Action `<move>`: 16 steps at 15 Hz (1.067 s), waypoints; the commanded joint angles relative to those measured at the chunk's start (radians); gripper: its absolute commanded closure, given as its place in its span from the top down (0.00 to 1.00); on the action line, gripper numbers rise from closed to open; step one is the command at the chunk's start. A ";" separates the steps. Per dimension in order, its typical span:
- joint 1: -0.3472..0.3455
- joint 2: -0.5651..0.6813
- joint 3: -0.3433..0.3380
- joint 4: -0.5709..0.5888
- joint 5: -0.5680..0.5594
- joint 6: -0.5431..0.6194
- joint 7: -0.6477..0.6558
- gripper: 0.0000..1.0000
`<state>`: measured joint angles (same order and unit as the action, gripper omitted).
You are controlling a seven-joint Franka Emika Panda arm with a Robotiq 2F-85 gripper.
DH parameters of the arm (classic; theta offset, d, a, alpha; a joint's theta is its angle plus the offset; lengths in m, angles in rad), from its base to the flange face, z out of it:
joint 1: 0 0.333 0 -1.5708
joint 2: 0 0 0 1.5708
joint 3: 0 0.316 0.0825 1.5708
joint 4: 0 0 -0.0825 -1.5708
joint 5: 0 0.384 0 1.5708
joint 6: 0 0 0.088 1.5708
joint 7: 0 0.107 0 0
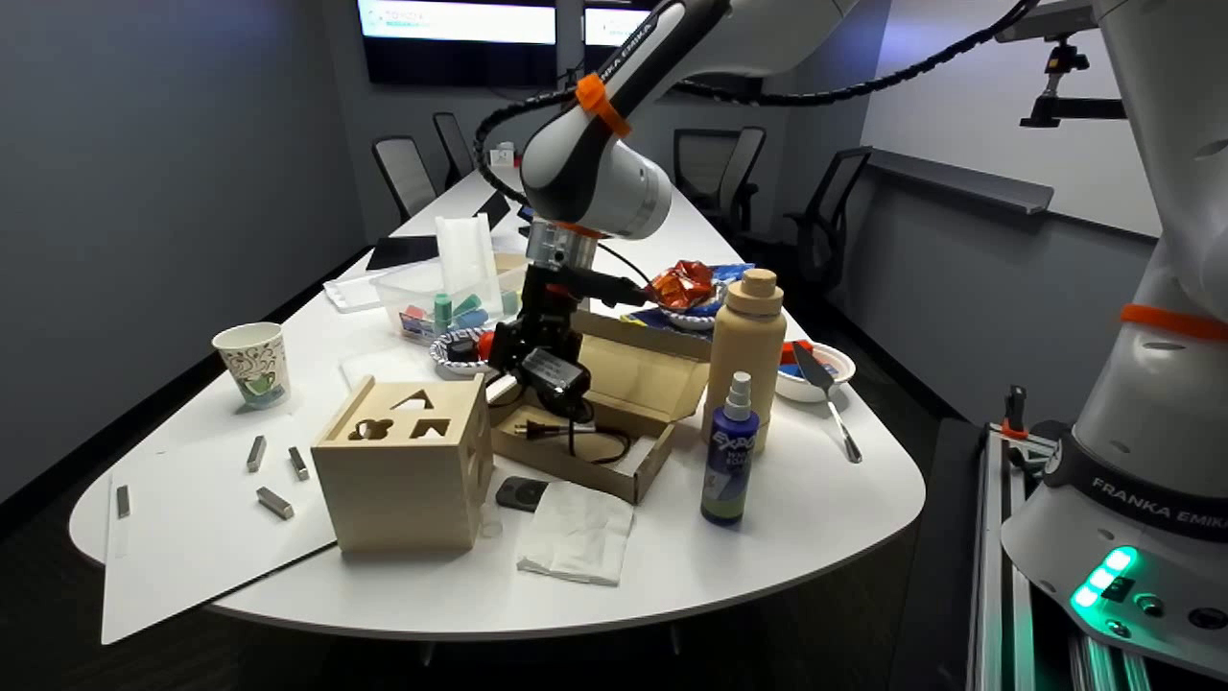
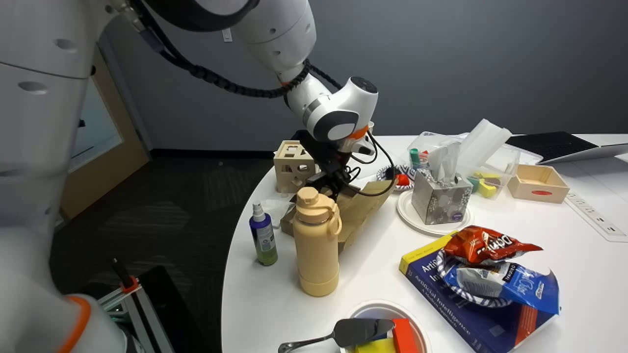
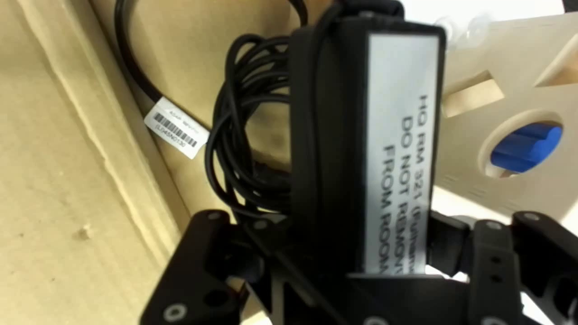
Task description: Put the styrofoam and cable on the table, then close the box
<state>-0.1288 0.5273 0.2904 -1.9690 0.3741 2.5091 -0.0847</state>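
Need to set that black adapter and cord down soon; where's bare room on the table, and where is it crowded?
One bare patch lies between the spray bottle, spatula and the rounded edge of the table. Another lies between the tan bottle, bowl and book. Around the box it is crowded: wooden cube, napkin and tan bottle sit close.

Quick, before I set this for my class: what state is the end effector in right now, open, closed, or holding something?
End effector: closed, holding the black power adapter.
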 commanded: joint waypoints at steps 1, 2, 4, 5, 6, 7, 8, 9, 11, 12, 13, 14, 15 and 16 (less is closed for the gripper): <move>0.035 -0.112 -0.036 -0.016 0.008 -0.067 -0.015 0.07; 0.041 -0.129 -0.043 -0.013 0.007 -0.074 -0.020 0.07; 0.054 -0.162 -0.055 0.002 0.000 -0.087 -0.027 0.07; 0.067 -0.176 -0.066 0.015 -0.015 -0.092 -0.023 0.07; 0.081 -0.188 -0.078 0.030 -0.033 -0.099 -0.015 0.07; 0.096 -0.200 -0.090 0.048 -0.056 -0.109 -0.004 0.07; 0.115 -0.211 -0.105 0.072 -0.089 -0.127 0.012 0.07; 0.136 -0.224 -0.119 0.097 -0.130 -0.142 0.030 0.07; 0.173 -0.241 -0.141 0.151 -0.207 -0.170 0.060 0.07; 0.193 -0.243 -0.151 0.187 -0.251 -0.185 0.082 0.07; 0.214 -0.241 -0.159 0.225 -0.295 -0.198 0.101 0.07; 0.234 -0.239 -0.166 0.261 -0.342 -0.207 0.118 0.07; 0.254 -0.235 -0.172 0.300 -0.389 -0.216 0.135 0.07; 0.275 -0.228 -0.179 0.339 -0.439 -0.220 0.155 0.07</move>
<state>0.0833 0.2934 0.1444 -1.7449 0.0547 2.3442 0.0074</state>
